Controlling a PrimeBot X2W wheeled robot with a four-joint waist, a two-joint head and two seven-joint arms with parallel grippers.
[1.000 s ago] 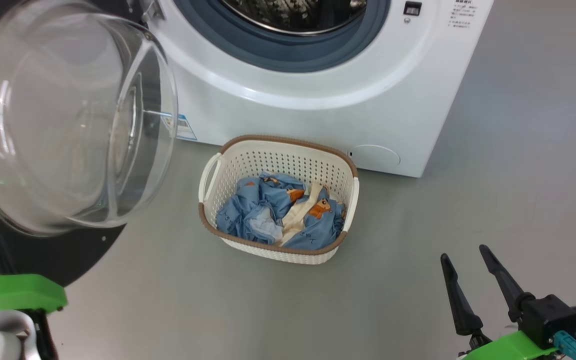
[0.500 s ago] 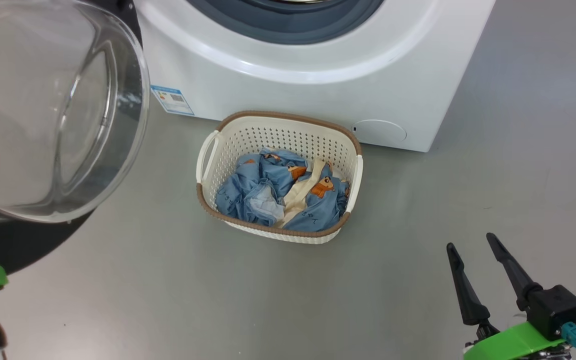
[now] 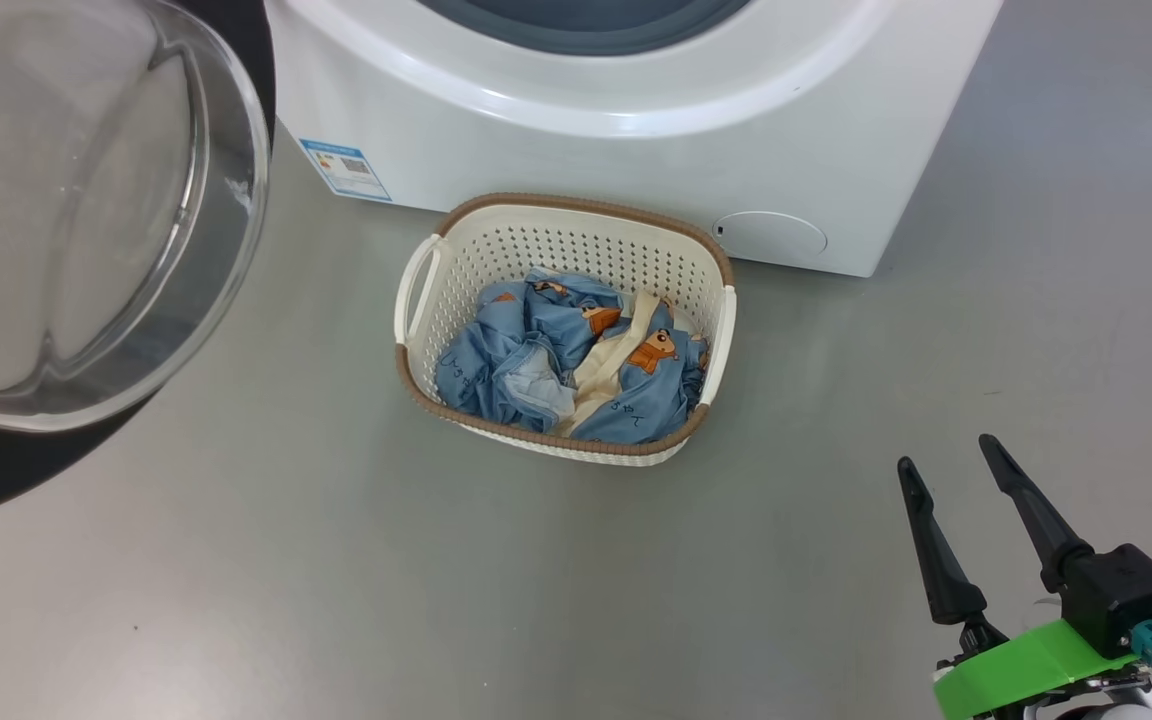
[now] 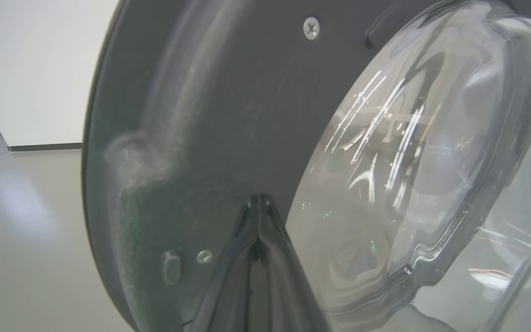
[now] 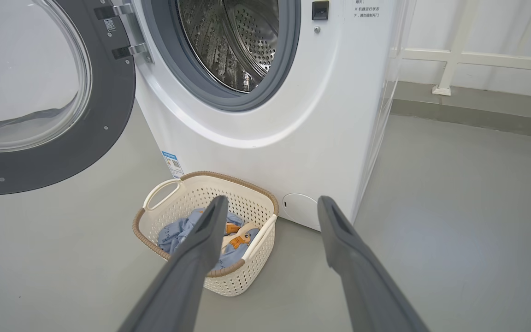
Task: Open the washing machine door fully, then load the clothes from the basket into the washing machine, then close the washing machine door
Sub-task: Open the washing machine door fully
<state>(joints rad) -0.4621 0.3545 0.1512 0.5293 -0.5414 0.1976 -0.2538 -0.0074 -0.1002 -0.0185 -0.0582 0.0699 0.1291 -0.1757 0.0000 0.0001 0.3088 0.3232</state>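
Basket: the basket (image 3: 576, 204) is set upright on the grey floor (image 3: 236, 560), just in front of the washing machine (image 3: 636, 150).
Basket contents: the clothes (image 3: 576, 365) are heaped inside, below the rim. They are crumpled light blue pieces with orange prints and a cream strip.
Washing machine: the drum (image 5: 233, 41) is uncovered, and its bare perforated steel wall is seen.
Door: the door (image 3: 86, 200) is swung wide open to the robot's left.
Left gripper: the left gripper (image 4: 258, 198) is pressed together on nothing, close to the door's dark ring. Contact cannot be told.
Right gripper: the right gripper (image 3: 945, 451) is spread wide with nothing held, well apart from the basket.
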